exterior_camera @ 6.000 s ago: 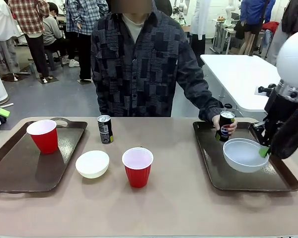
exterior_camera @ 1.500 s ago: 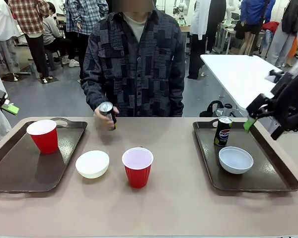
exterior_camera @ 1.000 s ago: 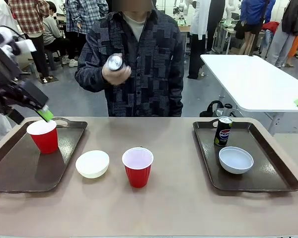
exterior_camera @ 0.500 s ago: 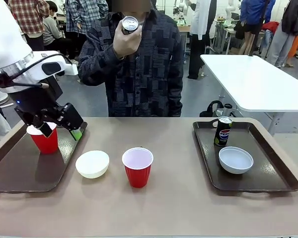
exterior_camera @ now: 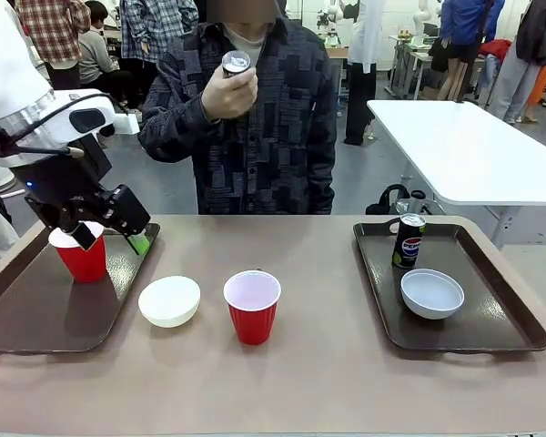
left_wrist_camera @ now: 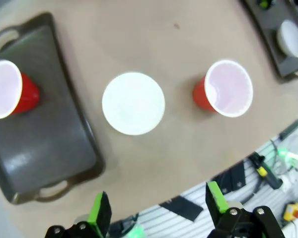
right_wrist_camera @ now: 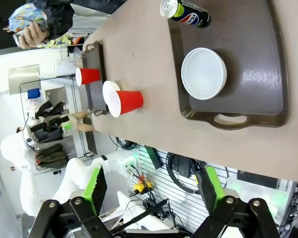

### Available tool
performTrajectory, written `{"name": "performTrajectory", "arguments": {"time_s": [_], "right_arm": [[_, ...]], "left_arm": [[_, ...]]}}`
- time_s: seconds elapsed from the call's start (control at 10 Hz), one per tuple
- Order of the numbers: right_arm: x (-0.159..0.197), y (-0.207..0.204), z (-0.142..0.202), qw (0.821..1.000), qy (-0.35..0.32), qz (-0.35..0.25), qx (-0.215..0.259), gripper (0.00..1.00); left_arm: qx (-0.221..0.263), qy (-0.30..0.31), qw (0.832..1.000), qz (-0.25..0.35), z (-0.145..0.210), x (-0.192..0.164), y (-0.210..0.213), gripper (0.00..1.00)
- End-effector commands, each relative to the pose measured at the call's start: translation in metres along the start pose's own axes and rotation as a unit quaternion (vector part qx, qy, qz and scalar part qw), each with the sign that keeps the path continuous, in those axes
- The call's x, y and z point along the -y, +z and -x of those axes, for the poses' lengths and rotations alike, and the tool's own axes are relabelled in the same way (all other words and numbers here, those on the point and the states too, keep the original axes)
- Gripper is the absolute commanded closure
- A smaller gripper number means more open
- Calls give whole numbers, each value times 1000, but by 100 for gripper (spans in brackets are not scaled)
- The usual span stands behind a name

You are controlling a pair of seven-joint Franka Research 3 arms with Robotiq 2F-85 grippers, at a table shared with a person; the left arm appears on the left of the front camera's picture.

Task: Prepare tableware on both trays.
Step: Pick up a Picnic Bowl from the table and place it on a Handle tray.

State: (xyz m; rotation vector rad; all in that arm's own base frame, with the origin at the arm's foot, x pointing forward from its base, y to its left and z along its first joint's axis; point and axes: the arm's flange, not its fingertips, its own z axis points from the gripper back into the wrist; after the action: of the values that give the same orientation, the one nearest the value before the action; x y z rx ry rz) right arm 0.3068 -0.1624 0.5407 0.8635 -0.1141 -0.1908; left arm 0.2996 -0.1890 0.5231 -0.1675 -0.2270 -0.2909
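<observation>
My left gripper (exterior_camera: 111, 239) hangs open high above the table's near edge, well away from the red cup (exterior_camera: 80, 259) standing on the left tray. From the left wrist view, that gripper (left_wrist_camera: 158, 208) looks down on the same cup (left_wrist_camera: 6, 89), a white bowl (left_wrist_camera: 133, 103) and a second red cup (left_wrist_camera: 226, 89), both on the bare table. The right tray (exterior_camera: 491, 337) carries a dark can (exterior_camera: 408, 240) and a white bowl (exterior_camera: 431, 293). The person holds another can (exterior_camera: 235, 66) up at chest height. My right gripper (right_wrist_camera: 152, 186) is open, high up, short of the right tray (right_wrist_camera: 260, 74) on the near side.
The white bowl (exterior_camera: 169, 300) and red cup (exterior_camera: 252, 307) stand mid-table between the trays. The person stands at the far edge. A white table (exterior_camera: 455, 137) is behind on the right.
My left arm swung in from the left and stayed high above the table. The person lifted the can from the table to chest height. The right arm left the front view.
</observation>
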Motion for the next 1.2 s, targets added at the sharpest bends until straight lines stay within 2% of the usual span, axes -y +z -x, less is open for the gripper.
{"name": "performTrajectory", "arguments": {"time_s": [0.0,0.2,0.5,0.6,0.7,0.8,0.9,1.1], "right_arm": [[-2,1,0,1000,2,-4,1,0],[-2,1,0,1000,2,-4,1,0],[-2,1,0,1000,2,-4,1,0],[-2,1,0,1000,2,-4,1,0],[-2,1,0,1000,2,-4,1,0],[-2,1,0,1000,2,-4,1,0],[-2,1,0,1000,2,-4,1,0],[-2,1,0,1000,2,-4,1,0]], "left_arm": [[2,29,997,-68,-40,16,-48,0],[3,40,993,-112,-66,20,-90,0],[-17,56,989,-138,-90,11,-135,0],[-25,51,990,-126,-82,9,-130,0],[-24,29,991,-130,-41,5,-94,0],[-12,-19,994,-109,14,-1,-54,0],[-9,-17,996,-91,32,-11,-41,0],[-26,-2,995,-96,30,-19,-47,0]]}}
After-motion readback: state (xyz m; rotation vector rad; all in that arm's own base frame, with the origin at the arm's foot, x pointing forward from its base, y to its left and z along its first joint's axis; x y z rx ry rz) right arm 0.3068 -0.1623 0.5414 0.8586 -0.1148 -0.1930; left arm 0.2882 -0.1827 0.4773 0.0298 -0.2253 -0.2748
